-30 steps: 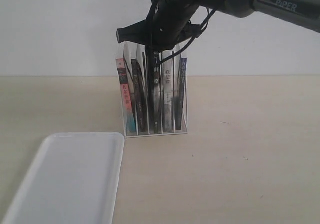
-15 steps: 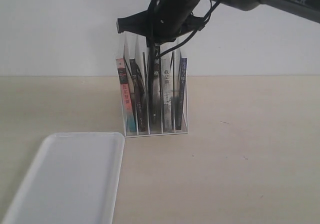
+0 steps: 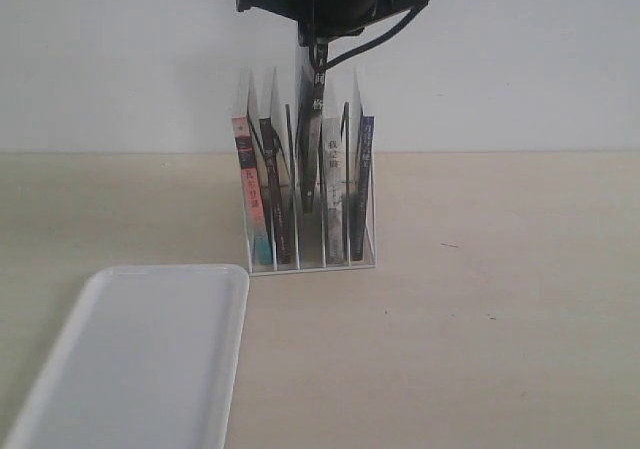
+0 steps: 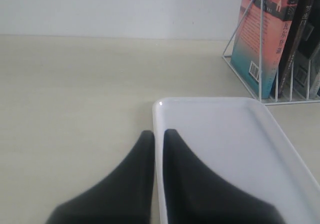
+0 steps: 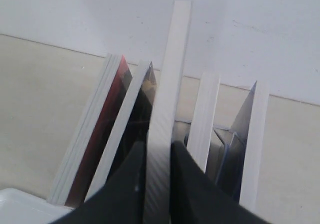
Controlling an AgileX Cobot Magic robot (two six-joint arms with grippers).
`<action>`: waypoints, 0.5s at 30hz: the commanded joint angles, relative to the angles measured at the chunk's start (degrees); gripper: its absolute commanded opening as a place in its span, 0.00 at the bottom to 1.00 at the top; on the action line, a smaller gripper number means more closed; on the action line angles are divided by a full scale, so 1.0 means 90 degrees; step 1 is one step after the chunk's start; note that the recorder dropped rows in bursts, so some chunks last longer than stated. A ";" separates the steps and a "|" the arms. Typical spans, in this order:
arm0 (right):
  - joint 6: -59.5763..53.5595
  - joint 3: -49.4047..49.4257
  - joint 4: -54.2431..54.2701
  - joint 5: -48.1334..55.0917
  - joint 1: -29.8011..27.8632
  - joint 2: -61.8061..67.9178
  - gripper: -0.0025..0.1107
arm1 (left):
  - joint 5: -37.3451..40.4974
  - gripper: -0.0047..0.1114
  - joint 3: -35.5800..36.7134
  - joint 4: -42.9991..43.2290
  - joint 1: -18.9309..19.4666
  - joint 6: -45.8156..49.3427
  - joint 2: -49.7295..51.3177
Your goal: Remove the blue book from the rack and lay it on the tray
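clamped on the top edge of the blue book [image 3: 309,119] with the right gripper [image 5: 157,149]; probably light, bendy, best pinched near the spine

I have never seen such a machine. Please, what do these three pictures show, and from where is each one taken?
It is a robot with two arms, each ending in a two-fingered hand. One picture comes from a camera off the arms; the other two from cameras on the wrists. On the pale table stand a white wire rack of books and, nearer, an empty white tray. The right hand is shut on one dark-spined book, held higher than its neighbours. The left hand is shut and empty, near the tray's corner.
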 commanded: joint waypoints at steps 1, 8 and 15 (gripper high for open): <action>0.0032 0.0007 -0.0192 -0.0251 0.0003 -0.0129 0.02 | -0.0027 0.09 0.0023 0.0007 0.0025 -0.0054 -0.0023; 0.0363 0.0600 -0.0192 -0.0975 0.0003 0.0059 0.02 | -0.0027 0.09 0.0023 0.0007 0.0025 -0.0054 -0.0023; 0.0460 0.0650 -0.0236 -0.0998 0.0003 0.0309 0.02 | -0.0027 0.09 0.0023 0.0007 0.0025 -0.0054 -0.0023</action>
